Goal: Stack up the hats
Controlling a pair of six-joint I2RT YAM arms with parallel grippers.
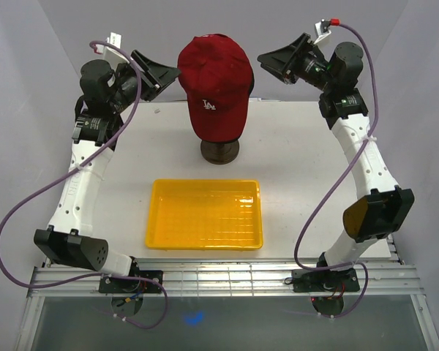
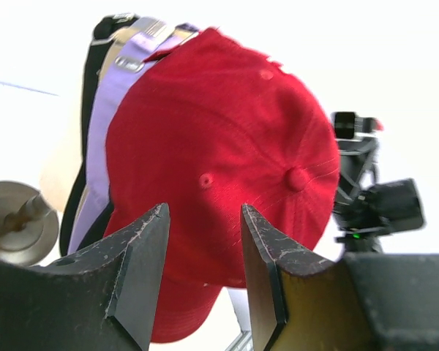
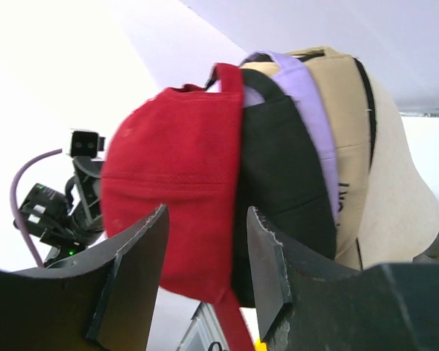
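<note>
Five soft, stitched caps sit nested on a cream egg-shaped mannequin head [image 3: 395,183] between both hands. The red fabric baseball cap with white "LA" logo [image 1: 214,80] is outermost, over the black cap [image 3: 278,168], lavender cap, tan cap and a second black cap. The left hand [image 2: 205,212] and right hand [image 3: 205,212] are released, their scuffed dark fingers apart and gripping nothing. A ribbed yellow plastic tray [image 1: 205,213] lies on the white tabletop [image 1: 293,146], closer to the near edge than the hands.

The left arm [image 1: 80,183] and right arm [image 1: 362,157] rise from the near edge, elbows out, wrists turned inward to face each other. The left claw [image 1: 167,76] and right claw [image 1: 269,61] both gape, jaws apart, gripping nothing.
</note>
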